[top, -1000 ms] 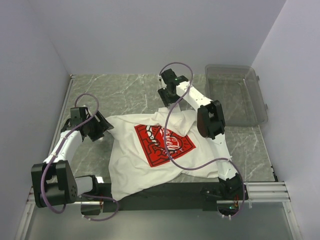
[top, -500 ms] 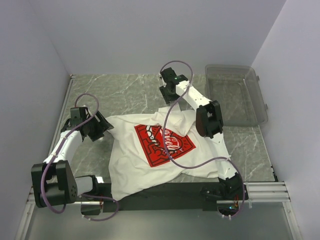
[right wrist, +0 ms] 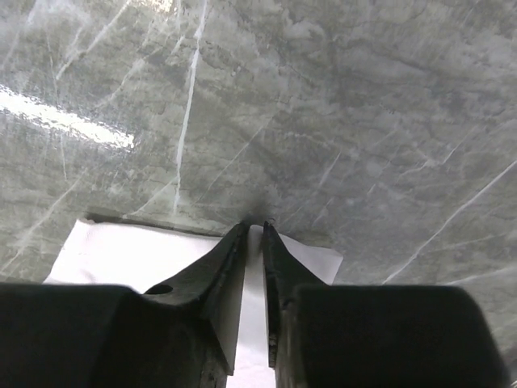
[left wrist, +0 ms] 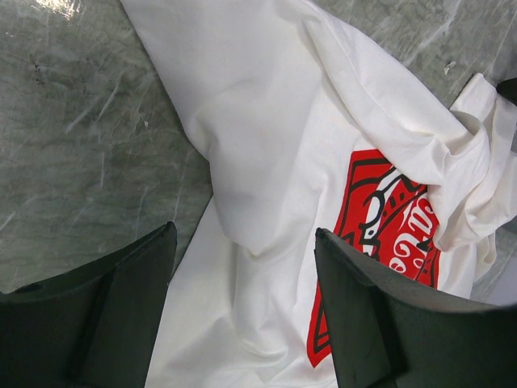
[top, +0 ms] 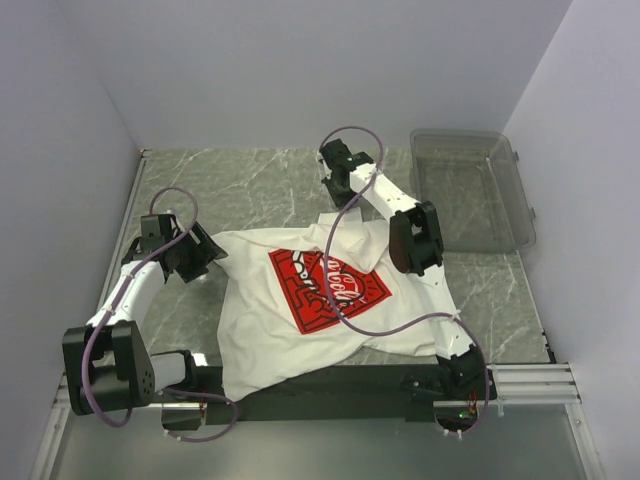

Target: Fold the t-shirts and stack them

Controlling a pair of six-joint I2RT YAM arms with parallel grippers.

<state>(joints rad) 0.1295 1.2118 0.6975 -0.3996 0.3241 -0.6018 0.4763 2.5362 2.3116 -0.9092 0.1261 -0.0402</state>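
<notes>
The right gripper (right wrist: pixel 254 229) pinches the t-shirt (left wrist: pixel 266 121) at its edge; the left gripper (left wrist: pixel 244 234) gapes above its cloth.

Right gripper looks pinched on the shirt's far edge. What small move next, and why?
Probably lift the right gripper and pull the held edge to the back right: the left one hangs open over the wrinkled cloth, while the right gripper is closed on a far edge. That way, the shirt could likely be pulled flat.
</notes>
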